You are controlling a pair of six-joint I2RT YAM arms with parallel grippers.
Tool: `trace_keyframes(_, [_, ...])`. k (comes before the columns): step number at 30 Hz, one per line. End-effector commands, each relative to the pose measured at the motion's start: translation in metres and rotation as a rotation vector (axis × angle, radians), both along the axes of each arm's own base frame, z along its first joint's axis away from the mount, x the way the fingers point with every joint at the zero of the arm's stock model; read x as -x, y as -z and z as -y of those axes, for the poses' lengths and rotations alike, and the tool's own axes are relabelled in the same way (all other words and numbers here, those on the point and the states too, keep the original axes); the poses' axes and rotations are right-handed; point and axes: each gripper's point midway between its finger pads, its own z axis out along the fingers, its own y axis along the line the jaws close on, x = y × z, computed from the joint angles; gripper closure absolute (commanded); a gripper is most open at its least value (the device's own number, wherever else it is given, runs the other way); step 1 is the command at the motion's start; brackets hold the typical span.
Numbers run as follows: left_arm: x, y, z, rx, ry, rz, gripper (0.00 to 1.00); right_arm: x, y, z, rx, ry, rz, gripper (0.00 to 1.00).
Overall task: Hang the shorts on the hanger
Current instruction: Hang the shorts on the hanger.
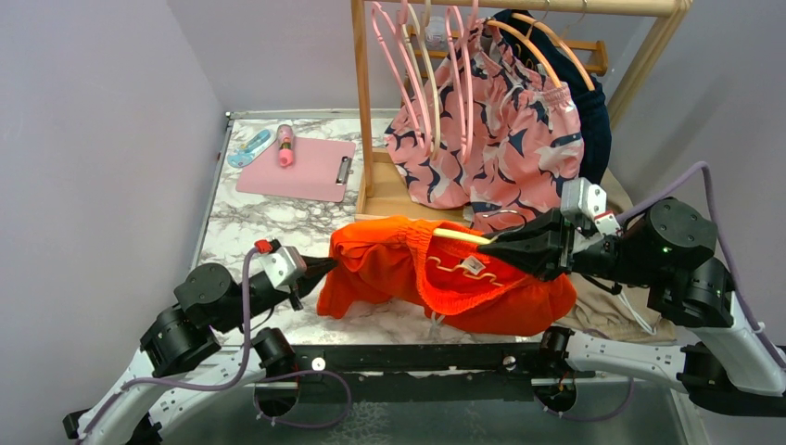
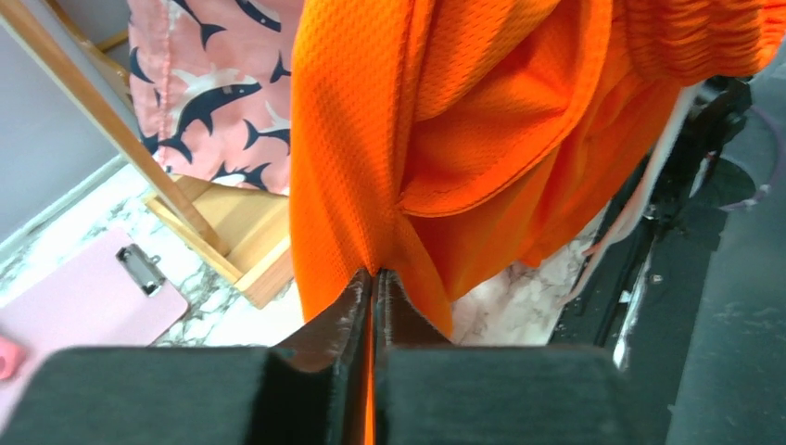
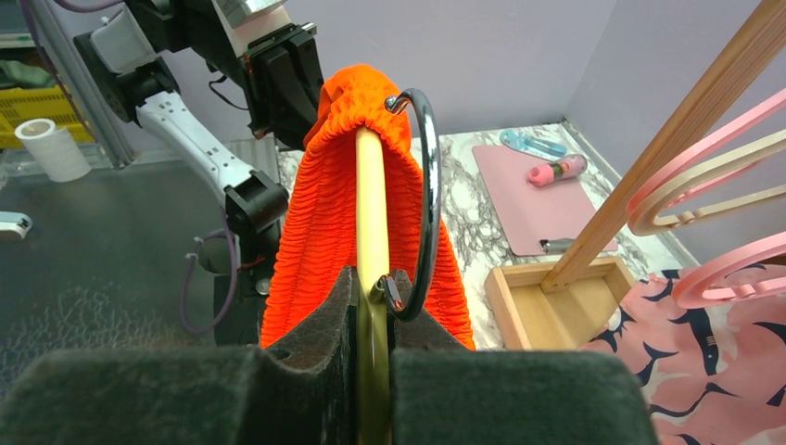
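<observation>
1. Left gripper: clenching on a fold of the shorts.
2. Right gripper: gripping the hanger, with the shorts draping across it.
3. Risk: a left-side tug could be dragging the fabric off.

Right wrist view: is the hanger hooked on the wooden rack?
No, the right gripper holds the hanger, its hook in free air beside the rack.

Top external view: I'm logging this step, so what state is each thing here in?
shorts: waistband draped over one hanger arm, one edge pinched.
hanger: off the rack, gripped, one arm inside the waistband.
left end effector: shut on the shorts.
right end effector: shut on the hanger.
shark-print shorts: hanging on the rack.
pink hangers: hanging on the rack.
clipboard: lying flat on the table.
</observation>
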Motion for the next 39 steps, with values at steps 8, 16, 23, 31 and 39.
trace_keyframes(8, [-0.017, -0.007, -0.016, 0.05, -0.133, 0.036, 1.0, 0.009, -0.037, 0.013, -0.14, -0.01, 0.052, 0.99])
trace_keyframes(16, [-0.023, -0.002, -0.017, 0.043, -0.17, 0.014, 1.0, 0.012, -0.041, 0.021, -0.17, 0.0, 0.055, 0.99])
trace_keyframes(23, [-0.011, -0.036, -0.025, 0.113, -0.136, 0.08, 0.4, 0.009, -0.03, 0.018, -0.134, 0.007, 0.045, 0.99])
trace_keyframes(31, [0.024, -0.133, -0.033, 0.234, -0.003, 0.241, 0.3, -0.004, 0.004, -0.003, -0.013, 0.009, 0.028, 0.99])
trace_keyframes(39, [0.045, -0.125, 0.041, 0.125, 0.365, 0.14, 0.3, -0.003, 0.037, -0.041, 0.085, -0.101, -0.013, 0.99])
